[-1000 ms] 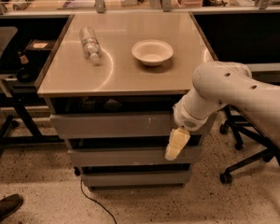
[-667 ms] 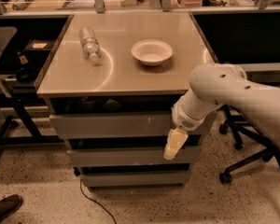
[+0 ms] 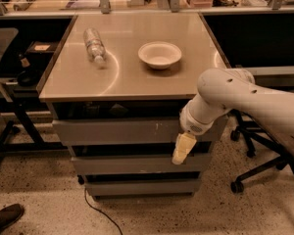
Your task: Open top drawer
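Note:
The top drawer (image 3: 122, 131) is the widest grey panel under the tabletop, with small white scuffs on its front. It sits pushed in, with a dark gap above it. Two narrower grey drawers, the middle one (image 3: 127, 164) and the bottom one (image 3: 137, 187), stack below. My gripper (image 3: 182, 150) hangs from the white arm (image 3: 245, 102) in front of the cabinet's right side, its pale fingers pointing down over the gap between the top and middle drawers.
A clear plastic bottle (image 3: 94, 45) lies on the tabletop (image 3: 137, 77) at the left. A white bowl (image 3: 159, 54) stands near its middle. An office chair base (image 3: 255, 170) is at the right. A shoe (image 3: 5, 218) and a cable (image 3: 100, 212) lie on the floor.
The gripper and arm have shifted slightly to the left along the drawer fronts. The drawers, bottle and bowl have not moved.

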Robot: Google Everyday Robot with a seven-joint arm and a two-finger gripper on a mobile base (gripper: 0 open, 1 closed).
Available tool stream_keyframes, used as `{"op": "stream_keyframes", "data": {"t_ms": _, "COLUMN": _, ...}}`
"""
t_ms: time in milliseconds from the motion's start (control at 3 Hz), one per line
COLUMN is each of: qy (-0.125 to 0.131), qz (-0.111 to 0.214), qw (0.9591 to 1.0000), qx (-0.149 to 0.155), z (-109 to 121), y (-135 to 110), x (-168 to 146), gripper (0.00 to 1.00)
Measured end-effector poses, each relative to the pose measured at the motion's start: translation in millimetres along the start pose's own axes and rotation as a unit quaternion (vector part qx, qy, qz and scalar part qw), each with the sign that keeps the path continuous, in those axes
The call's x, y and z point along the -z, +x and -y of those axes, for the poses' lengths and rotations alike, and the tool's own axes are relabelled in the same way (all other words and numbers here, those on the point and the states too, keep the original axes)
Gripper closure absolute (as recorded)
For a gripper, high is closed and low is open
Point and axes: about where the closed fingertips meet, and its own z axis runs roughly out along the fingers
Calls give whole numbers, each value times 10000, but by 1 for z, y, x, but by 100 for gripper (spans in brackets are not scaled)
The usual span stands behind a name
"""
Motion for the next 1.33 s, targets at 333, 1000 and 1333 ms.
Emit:
{"op": "stream_keyframes", "data": {"t_ms": 333, "qy": 20, "qz": -11, "qw": 10000, "qx": 82, "z": 6, "y": -1, "x": -6, "gripper": 0}}
{"op": "stream_keyframes", "data": {"t_ms": 1000, "qy": -234, "qz": -190, "qw": 9992, "qx": 253, "z": -16, "y": 5, "x": -17, "gripper": 0}}
{"op": "stream_keyframes", "data": {"t_ms": 1333, "qy": -347, "qz": -272, "qw": 9986, "qx": 277, "z": -28, "y": 11, "x": -12, "gripper": 0}}
